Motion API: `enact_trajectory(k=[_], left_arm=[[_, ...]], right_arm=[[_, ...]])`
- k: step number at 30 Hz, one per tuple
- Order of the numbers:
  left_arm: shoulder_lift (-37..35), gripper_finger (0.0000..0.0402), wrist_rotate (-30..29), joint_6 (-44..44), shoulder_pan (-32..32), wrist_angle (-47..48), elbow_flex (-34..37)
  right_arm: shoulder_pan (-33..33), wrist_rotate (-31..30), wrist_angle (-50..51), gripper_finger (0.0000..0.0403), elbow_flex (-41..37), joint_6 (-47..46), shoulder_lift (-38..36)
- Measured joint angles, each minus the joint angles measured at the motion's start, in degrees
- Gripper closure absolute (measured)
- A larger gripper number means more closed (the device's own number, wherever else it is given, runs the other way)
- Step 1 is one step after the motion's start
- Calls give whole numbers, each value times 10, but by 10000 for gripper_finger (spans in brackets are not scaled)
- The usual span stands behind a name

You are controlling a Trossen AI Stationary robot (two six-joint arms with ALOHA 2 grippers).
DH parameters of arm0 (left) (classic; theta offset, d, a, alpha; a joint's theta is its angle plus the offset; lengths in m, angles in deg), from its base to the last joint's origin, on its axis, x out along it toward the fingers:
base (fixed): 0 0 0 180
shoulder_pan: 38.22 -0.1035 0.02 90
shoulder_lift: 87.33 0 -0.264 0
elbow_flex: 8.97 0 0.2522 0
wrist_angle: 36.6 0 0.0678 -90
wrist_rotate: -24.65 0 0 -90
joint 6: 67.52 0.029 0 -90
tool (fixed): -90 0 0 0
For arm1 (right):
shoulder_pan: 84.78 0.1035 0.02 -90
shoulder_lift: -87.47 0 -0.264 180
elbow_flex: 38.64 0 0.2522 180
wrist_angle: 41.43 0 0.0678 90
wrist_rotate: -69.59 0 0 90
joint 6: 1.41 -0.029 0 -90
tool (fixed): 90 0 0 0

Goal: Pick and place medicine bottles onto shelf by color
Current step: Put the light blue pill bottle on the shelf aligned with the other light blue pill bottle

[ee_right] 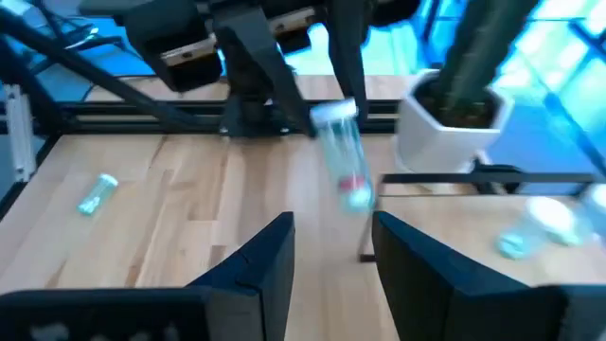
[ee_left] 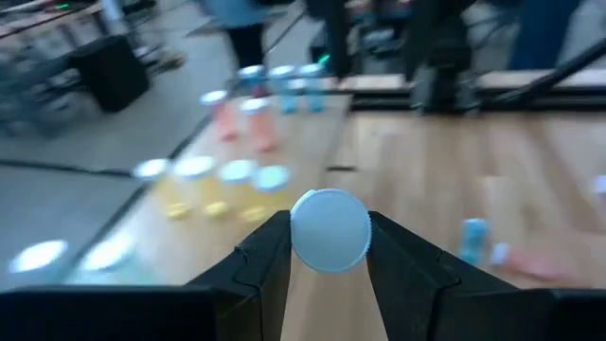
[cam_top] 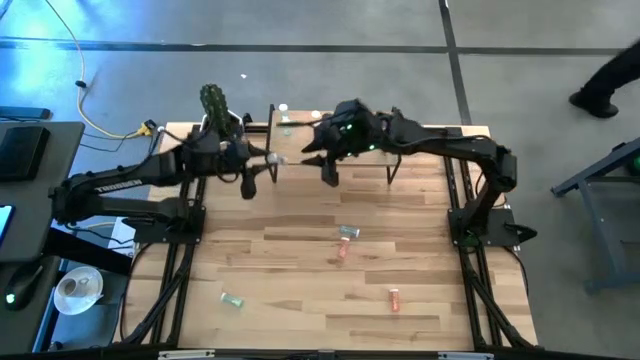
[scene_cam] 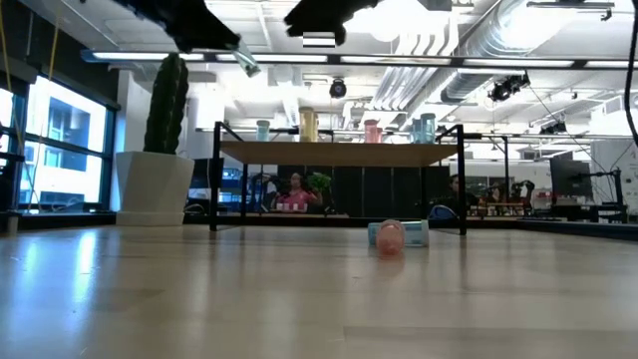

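The table point(cam_top: 300, 270) is surfaced in light wood planks with a smooth, faintly glossy finish. The shelf point(scene_cam: 339, 153) is topped in paler wood and carried on thin black metal legs. Between the matt black plastic fingers point(ee_left: 260, 260) of the left gripper point(ee_left: 327, 256), a smooth white cap point(ee_left: 330, 230) is seen. The pot point(scene_cam: 153, 186) appears matt white.

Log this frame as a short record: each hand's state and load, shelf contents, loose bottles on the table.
left hand: shut on a white-capped bottle, raised near the shelf's end
right hand: open, empty, above the shelf
shelf: several bottles upright on top; yellow, pink and pale blue ones visible
loose bottles: four lying on the table, including a teal one and a pink one
other: cactus pot beside the shelf
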Motion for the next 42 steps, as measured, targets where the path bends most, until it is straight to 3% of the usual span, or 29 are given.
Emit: enact_trajectory(k=[8,14,28,42], left_arm=[[80,284,-17,64,-72,159,-169],[164,284,-9,74,-117,187,-235],[299,284,-16,75,-148,229,-253],[332,284,-8,74,-164,226,-253]], right_arm=[[-33,-32,37,268,0,0,-38],[-41,-32,51,268,0,-1,-39],[-41,-32,71,268,0,0,-39],[-41,-32,72,268,0,0,-39]])
